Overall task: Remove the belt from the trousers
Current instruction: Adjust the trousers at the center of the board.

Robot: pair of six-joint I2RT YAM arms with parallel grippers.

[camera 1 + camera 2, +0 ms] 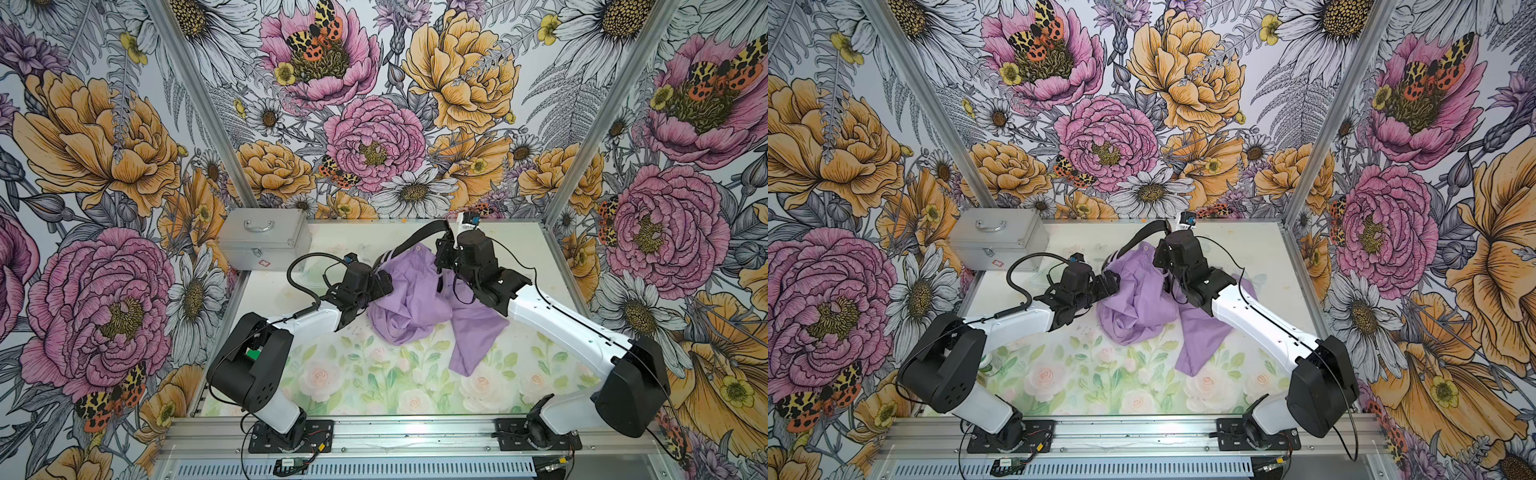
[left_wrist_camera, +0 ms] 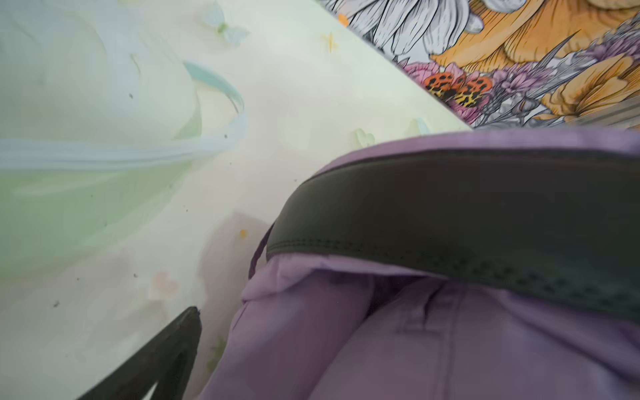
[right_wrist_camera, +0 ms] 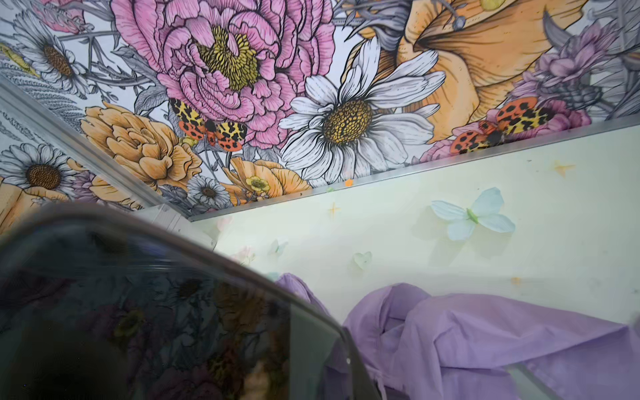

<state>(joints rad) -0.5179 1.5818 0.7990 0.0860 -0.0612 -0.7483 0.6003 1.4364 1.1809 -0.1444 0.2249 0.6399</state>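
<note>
Top views, front rail: both arms are bolted to the aluminium rail [image 1: 415,434] nearest me and reach away over the table [image 1: 353,386] with its pale rose print.
Trousers [image 1: 411,303]: a lilac heap mid-table between the two arms, with one leg [image 1: 473,345] trailing back toward the rail. The striped waistband [image 1: 383,259] is on the far side.
Left gripper [image 1: 382,286]: down at the heap's left edge, jaws spread as wide as they go. In the left wrist view one dark finger [image 2: 162,360] sits just beside the cloth, gripping nothing I can see.
Belt [image 1: 415,237]: a black strap climbing out of the waistband in an arc, up to the right gripper. In the left wrist view the belt [image 2: 450,214] runs along the waistband with lilac cloth on both sides.
Right gripper [image 1: 446,243]: raised behind the heap, nipped down on the belt.
In the way: the right forearm [image 1: 540,309] crosses over the trousers' right side. The glossy belt [image 3: 138,311] fills much of the right wrist view and hides the fingers.
Cable hose [image 1: 297,274]: a ribbed black loop off the left arm, between the gripper and the case.
Metal case [image 1: 262,241]: silver, handle up, in the far left corner, clear of the cloth.
Back wall [image 1: 374,124]: big printed flowers.
</note>
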